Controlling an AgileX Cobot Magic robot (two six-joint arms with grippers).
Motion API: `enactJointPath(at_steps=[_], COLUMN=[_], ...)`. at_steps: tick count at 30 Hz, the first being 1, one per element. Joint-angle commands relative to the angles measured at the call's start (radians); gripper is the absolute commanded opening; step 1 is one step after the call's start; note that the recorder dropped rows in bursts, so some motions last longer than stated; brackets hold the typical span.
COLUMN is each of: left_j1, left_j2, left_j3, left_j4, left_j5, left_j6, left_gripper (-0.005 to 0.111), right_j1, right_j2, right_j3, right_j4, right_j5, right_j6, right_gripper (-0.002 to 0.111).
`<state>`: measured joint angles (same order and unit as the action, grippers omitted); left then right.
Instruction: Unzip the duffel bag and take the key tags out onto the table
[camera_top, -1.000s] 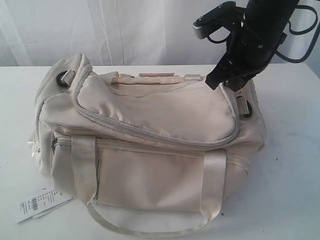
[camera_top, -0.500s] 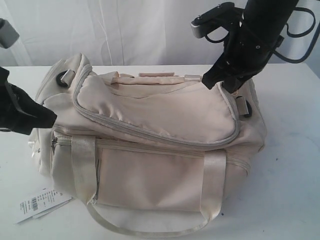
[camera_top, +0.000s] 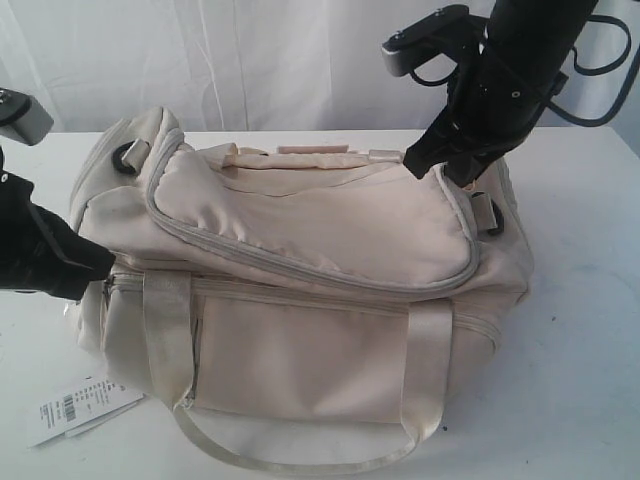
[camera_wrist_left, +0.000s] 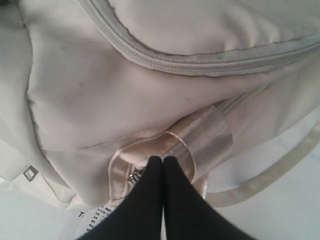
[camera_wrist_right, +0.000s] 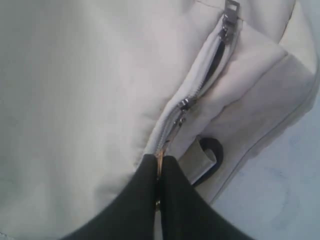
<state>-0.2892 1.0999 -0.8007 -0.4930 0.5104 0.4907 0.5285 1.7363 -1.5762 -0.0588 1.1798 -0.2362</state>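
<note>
**Only the right claw on the bag now, zip barely cracked**

The bag (camera_top: 320, 300) sits mid-table (camera_top: 585, 340), front pocket facing the camera and top flap (camera_top: 320, 215) lying down. A paper tag (camera_top: 80, 408) lies on the table by its near left corner.

The right claw (camera_top: 413, 163) is at the far right corner of the flap, squeezed tight. In the right wrist view there's a thin brassy zip pull (camera_wrist_right: 159, 167) nipped between the tips. A bit further along that zip sits a slider (camera_wrist_right: 185, 104), and past it the teeth are parted just enough to show a dark slit (camera_wrist_right: 216, 57). From the exterior view, the rest of the flap zip looks closed.

The left claw (camera_top: 103, 262) hovers above the bag's left end, near where the front zip line starts. In the left wrist view its fingers are closed tip to tip, above the shiny strap (camera_wrist_left: 205, 137), with a small metal bit (camera_wrist_left: 134, 176) right beside them. There's no fabric caught in there.

What changed: a second ago the left arm wasn't in shot at all. Half a second ago it had come in from the left with its tip a little higher over the bag's end, and now it's lower. The right claw slid a touch leftward along the flap edge early on and has sat put for the last half second. The bag itself hasn't shifted.
</note>
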Motion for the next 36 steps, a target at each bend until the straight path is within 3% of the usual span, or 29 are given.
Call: enactJointPath(at_steps=[1,36], left_j1=[-0.003,-0.003], left_j2=[-0.004,-0.006], left_j3=[0.005,0.002], left_j4=[-0.019,-0.054], left_j5=[0.008,0.013], left_j6=[0.006,0.006], left_gripper=[0.0,0.0], right_j1=[0.0,0.0], right_j2=[-0.041,-0.258], right_j3=[0.059,0.364], right_j4=[0.015,0.153], right_j5=[0.041,0.041], right_j6=[-0.021,-0.03], right_gripper=[0.0,0.0])
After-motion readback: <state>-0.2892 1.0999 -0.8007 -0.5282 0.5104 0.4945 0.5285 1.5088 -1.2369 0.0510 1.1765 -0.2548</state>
